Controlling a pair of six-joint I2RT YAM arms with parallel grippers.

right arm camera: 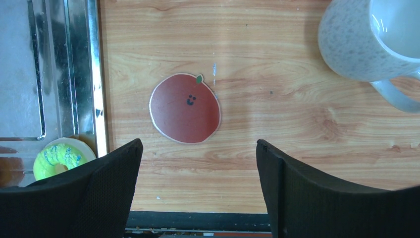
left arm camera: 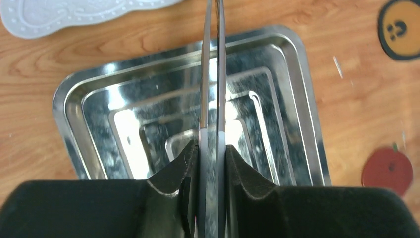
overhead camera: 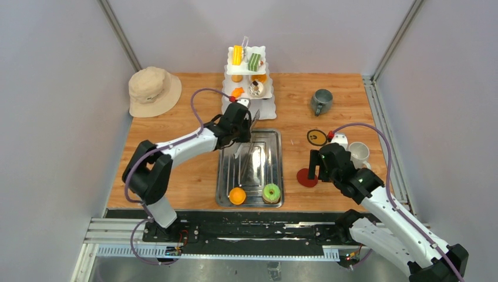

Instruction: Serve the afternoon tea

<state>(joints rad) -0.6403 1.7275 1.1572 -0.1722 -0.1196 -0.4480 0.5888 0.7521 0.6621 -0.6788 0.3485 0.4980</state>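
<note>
orange pastry (overhead camera: 237, 195) and green donut (overhead camera: 271, 192) lie at the near end of the steel tray (overhead camera: 267, 155). right fingers (right arm camera: 99, 193) stand wide above the red coaster (right arm camera: 185, 108). left fingers (left arm camera: 242, 171) clamp metal tongs (left arm camera: 212, 163) over the tray. white mug (overhead camera: 358, 154) and grey mug (overhead camera: 322, 101) stand beyond; pastries (overhead camera: 254, 61) sit on the far tiered stand (overhead camera: 265, 108).

Top camera: high above steel tray (overhead camera: 279, 164), looks down on whole counter (overhead camera: 188, 182). Wrist cameras: close, look down; both catch its edge.
</note>
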